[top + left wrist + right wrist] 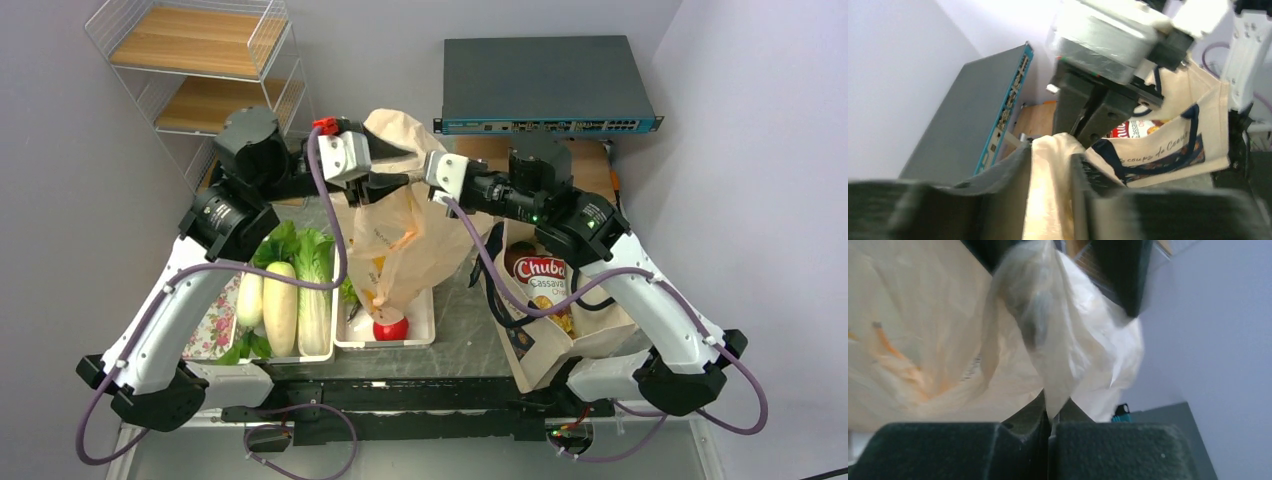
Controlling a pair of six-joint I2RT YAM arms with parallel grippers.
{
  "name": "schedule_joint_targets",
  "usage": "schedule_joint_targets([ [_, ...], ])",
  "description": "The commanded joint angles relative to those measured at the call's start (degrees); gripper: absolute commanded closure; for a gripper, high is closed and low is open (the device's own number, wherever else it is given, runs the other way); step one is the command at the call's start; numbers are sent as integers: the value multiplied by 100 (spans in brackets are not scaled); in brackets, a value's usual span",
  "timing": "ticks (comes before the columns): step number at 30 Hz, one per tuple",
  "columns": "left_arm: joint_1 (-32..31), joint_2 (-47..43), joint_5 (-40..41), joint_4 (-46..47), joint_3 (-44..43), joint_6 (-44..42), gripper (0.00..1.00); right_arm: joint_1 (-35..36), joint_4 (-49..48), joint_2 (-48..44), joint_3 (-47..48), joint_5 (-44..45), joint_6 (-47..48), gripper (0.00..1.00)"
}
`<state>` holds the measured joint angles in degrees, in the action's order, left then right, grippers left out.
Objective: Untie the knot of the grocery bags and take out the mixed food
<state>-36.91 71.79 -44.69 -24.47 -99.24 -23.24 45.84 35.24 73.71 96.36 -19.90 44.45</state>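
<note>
6 o'clock: left gripper, dark fingers w/ thin peach-beige plastic bag btwn them, touching both; grip unclear. 12 o'clock: right gripper, jaws pressed together on bag top. 3 o'clock: cream canvas tote w/ navy straps. 9 o'clock: flat grey network switch, teal front.

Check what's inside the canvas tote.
A red snack packet shows in the canvas tote. Anything deeper is covered by the packet, the tote's walls and the right arm.

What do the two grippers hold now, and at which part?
The right gripper pinches the plastic bag at its twisted top; the left gripper's fingers are open around the bag.
</note>
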Motion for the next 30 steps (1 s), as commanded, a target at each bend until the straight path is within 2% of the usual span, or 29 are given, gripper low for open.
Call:
schedule_joint_targets([
  [1, 493, -334, 1087, 1045, -108, 1220, 35, -49, -1191, -379, -250, 1251, -525, 100],
  [2, 739, -373, 1466, 1395, -111, 1599, 20, -153, -1320, -419, -275, 1421, -683, 100],
  [4, 1251, -401, 1985, 1907, -181, 2230, 3, -432, -1683, -548, -346, 1706, -1062, 100],
  [6, 1560, -440, 2331, 2135, -233, 2501, 1, -826, -2013, -694, -309, 1789, -1540, 100],
  [10, 1703, -761, 3295, 2904, 381, 2032, 1, -1572, -2392, -885, 215, 1659, -2587, 100],
  [12, 1704, -743, 3478, 2792, 516, 1880, 1, -1654, -2799, -1037, 285, 1927, -2587, 100],
  [14, 1704, -676, 3018, 2480, 588, 1726, 1, -1701, -3121, -1150, 304, 2714, -2227, 100],
  [16, 1704, -641, 2067, 2054, 787, 1730, 7, -2066, -3332, -1235, 297, 3358, -1885, 100],
  [18, 1661, -452, 942, 1600, 801, 2023, 8, -2385, -3414, -1287, 254, 3955, -1493, 100],
  [20, 1383, -121, 259, 925, 621, 2044, 9, -2664, -3487, -1479, -67, 4291, -1039, 100],
  [23, 722, 193, 122, 69, 523, 1351, 10, -3081, -3565, -1809, -566, 4631, -652, 100],
  [25, 318, 305, 277, -198, 559, 850, 11, -3374, -3100, -1923, -573, 4789, -656, 100],
  [30, -131, 515, 358, -64, 588, 514, 8, -3940, -1799, -1809, -406, 5264, -669, 100],
])
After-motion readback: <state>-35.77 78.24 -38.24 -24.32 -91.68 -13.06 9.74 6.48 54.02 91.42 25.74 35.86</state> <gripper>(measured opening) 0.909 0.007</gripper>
